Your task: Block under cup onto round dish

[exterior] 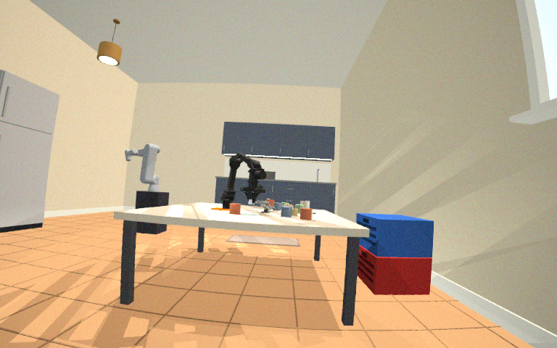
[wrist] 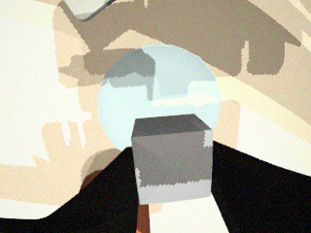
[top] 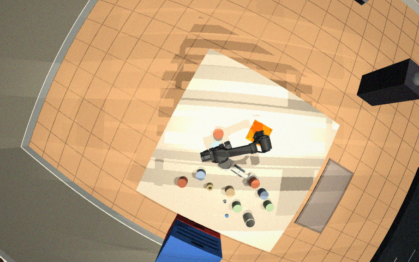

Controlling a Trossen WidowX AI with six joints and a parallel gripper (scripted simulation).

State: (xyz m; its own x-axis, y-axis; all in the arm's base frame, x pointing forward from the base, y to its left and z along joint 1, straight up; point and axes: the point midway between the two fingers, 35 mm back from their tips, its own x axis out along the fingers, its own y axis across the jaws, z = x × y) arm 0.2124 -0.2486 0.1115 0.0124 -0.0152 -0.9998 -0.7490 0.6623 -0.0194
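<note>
My gripper (wrist: 167,151) (exterior: 251,201) is shut on a grey block (wrist: 172,162) and holds it above the table, close to the dish in the wrist view. The arm hides the fingertips in the top view. The round pale blue dish (top: 215,144) (exterior: 250,214) (wrist: 160,68) lies flat, with no cup on it. The balance (top: 239,171) (exterior: 265,206) has a bare near end (top: 226,163). An orange-red cup (top: 254,183) (exterior: 270,201) stands at its far end. Another orange-red cup (top: 218,133) (exterior: 235,208) stands on the table just beside the dish.
A red cup (top: 181,182) (exterior: 306,214) and a blue cup (top: 200,174) (exterior: 286,211) stand left of the balance in the top view. A tan cup (top: 229,191), green cups, a second blue cup (top: 262,194) and a dark cup (top: 248,219) stand beyond. The arm's base is on an orange plate (top: 256,125).
</note>
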